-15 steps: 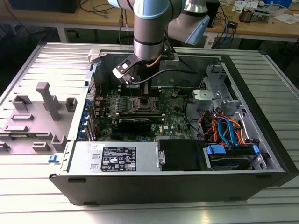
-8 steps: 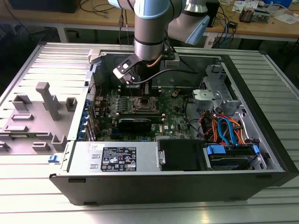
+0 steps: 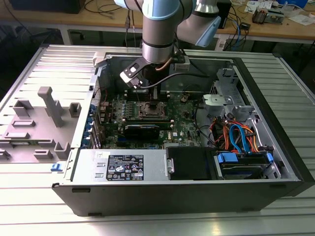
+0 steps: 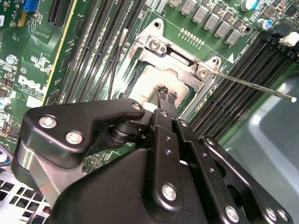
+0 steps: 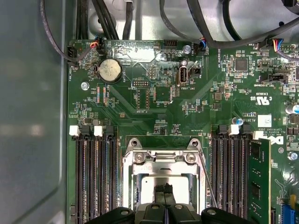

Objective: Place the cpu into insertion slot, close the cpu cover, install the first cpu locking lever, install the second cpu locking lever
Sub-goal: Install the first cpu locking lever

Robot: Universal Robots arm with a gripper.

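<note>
The computer case (image 3: 197, 196) lies on the bench (image 3: 29, 206), with the motherboard (image 3: 182, 125) inside. The insertion slot (image 5: 139, 173) sits between banks of memory slots (image 5: 96, 177), and the gripper (image 5: 163, 190) is directly above it. Beside the case, on the exterior view's left, lies a fixture tray (image 3: 29, 129).

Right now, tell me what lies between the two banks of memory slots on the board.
In the first wrist view, the insertion slot lies there, with the cpu cover over it and the cpu showing through its window.
</note>
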